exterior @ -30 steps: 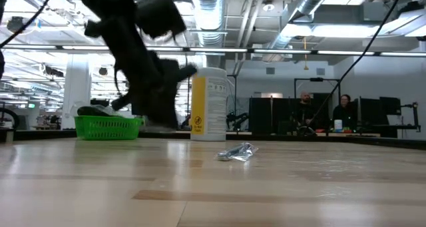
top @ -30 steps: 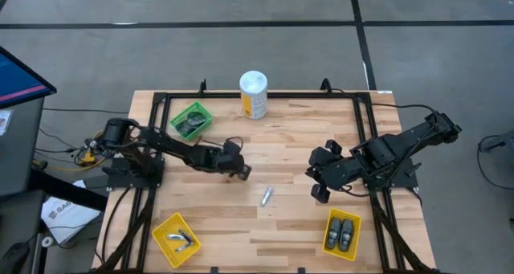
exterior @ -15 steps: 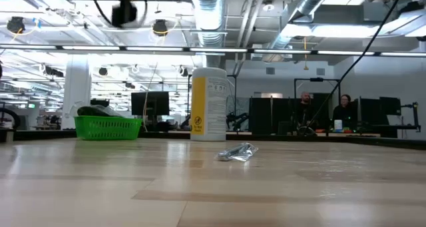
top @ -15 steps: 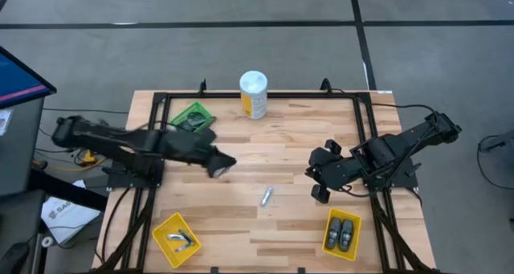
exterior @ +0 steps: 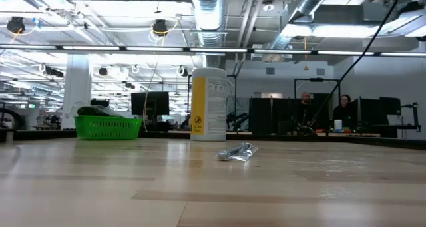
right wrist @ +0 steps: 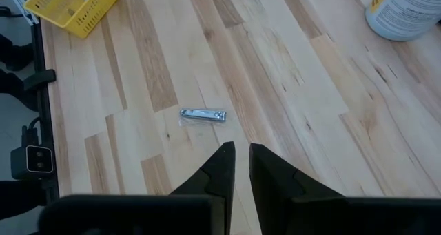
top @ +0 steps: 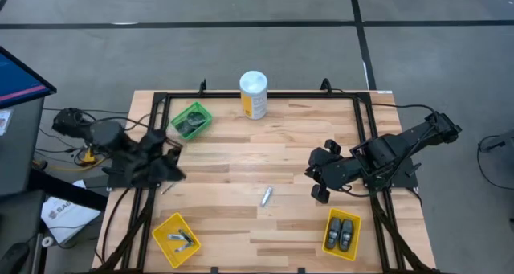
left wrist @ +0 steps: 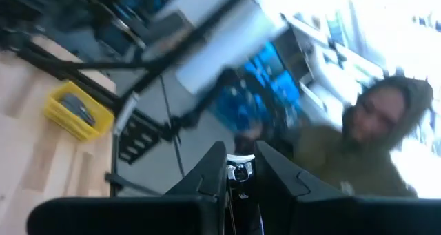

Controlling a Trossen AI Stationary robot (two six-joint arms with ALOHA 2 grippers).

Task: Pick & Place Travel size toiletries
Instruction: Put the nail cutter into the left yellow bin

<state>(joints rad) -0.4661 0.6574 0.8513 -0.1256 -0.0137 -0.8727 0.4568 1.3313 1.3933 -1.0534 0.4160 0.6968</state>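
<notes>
Overhead looks down, low level, sharing canister (top: 253, 94)

1. left gripper (top: 165, 168): at the table's left edge in high view, dark mass against the frame; finger gap unreadable there.
2. Left wrist view is motion-blurred. A person (left wrist: 375, 142) in the room beyond is smeared. Yellow bin (left wrist: 77, 111) contents unreadable.
3. Low view: neither arm in frame.
4. green bin (exterior: 108, 126): mesh wall hides most of the dark contents in low view; too small to identify in high view.
5. silver item (top: 266, 196) mid-table: too small to identify in high view.
6. White-and-yellow canister (right wrist: 405, 11): cut off by the right wrist picture's corner.
</notes>
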